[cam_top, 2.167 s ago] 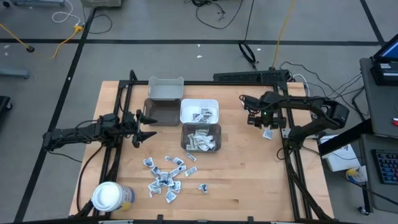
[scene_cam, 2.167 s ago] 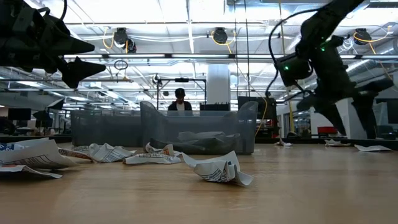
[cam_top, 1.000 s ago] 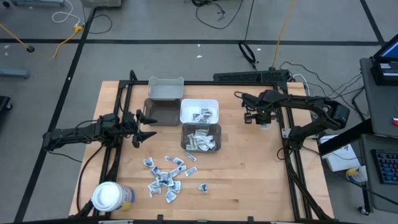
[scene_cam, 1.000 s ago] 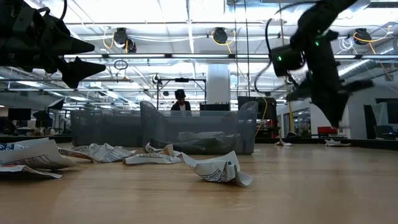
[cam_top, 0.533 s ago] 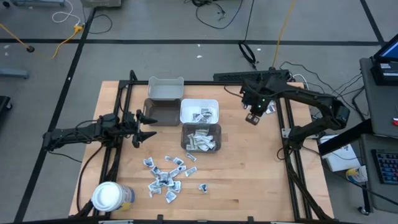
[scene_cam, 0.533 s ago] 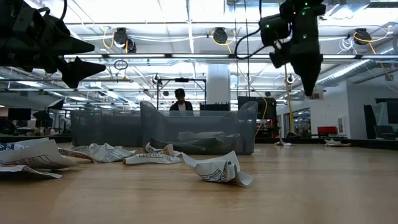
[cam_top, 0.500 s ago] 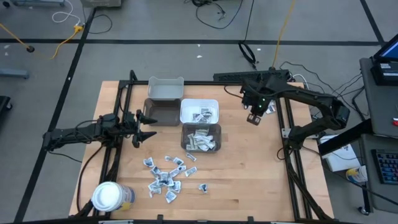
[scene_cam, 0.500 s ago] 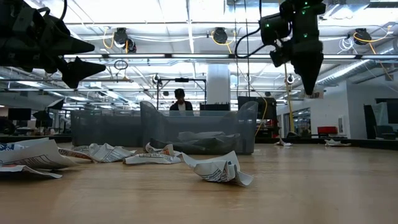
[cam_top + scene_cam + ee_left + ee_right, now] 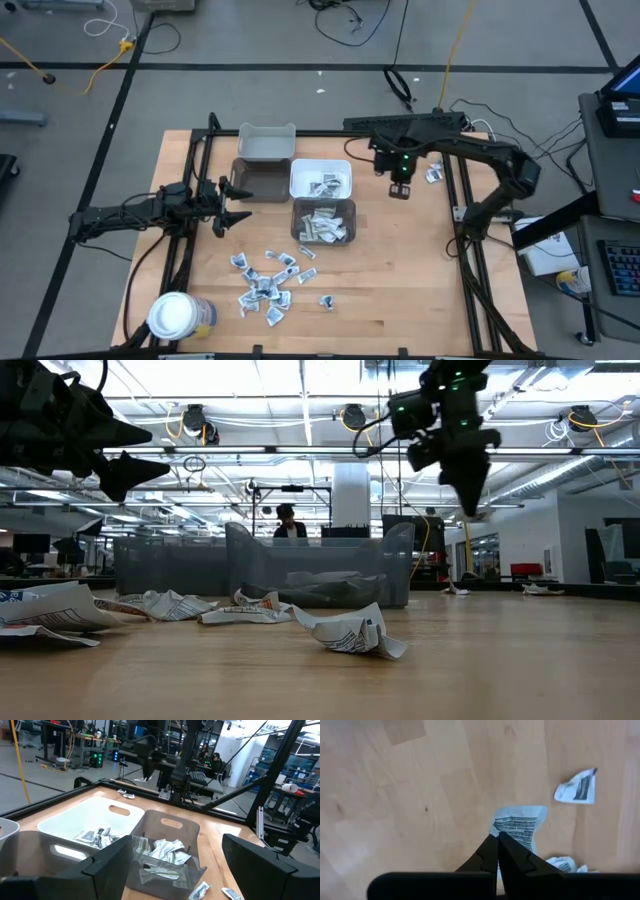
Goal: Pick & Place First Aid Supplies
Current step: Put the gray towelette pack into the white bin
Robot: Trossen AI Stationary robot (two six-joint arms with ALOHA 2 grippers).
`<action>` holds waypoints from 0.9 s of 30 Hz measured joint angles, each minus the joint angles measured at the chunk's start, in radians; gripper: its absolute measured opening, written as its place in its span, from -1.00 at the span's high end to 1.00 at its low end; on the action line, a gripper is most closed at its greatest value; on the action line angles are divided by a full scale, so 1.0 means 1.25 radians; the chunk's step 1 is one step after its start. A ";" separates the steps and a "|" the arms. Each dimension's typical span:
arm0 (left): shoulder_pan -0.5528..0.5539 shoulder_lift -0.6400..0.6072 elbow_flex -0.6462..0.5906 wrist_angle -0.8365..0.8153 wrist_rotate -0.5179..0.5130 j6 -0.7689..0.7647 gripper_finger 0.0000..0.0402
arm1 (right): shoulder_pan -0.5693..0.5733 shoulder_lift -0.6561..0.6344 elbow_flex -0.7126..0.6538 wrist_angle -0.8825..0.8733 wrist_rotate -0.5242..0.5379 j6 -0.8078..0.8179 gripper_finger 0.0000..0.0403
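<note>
A wooden table (image 9: 400,260) in a workshop. My right gripper (image 9: 401,189) hangs at two o'clock, pinched shut on a printed packet (image 9: 516,831), just right of the white bin (image 9: 321,178). I'd carry it over that bin before letting go. My left gripper (image 9: 233,204) waits spread at nine o'clock. From overhead, the held packet barely shows.
</note>
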 joint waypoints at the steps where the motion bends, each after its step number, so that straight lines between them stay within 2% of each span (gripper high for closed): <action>1: 0.000 0.000 0.000 0.000 0.000 0.000 -0.55 | 0.007 0.022 0.022 0.000 0.000 0.000 1.00; 19: 0.000 0.000 0.000 0.000 0.000 0.000 -0.54 | 0.105 0.421 0.590 0.008 -0.042 -0.040 1.00; 22: 0.000 0.000 0.000 0.000 0.000 0.000 -0.54 | 0.109 0.452 0.632 0.020 -0.043 -0.038 1.00; 27: 0.000 0.000 0.000 0.000 0.000 0.000 -0.54 | 0.118 0.496 0.615 0.061 -0.041 -0.023 1.00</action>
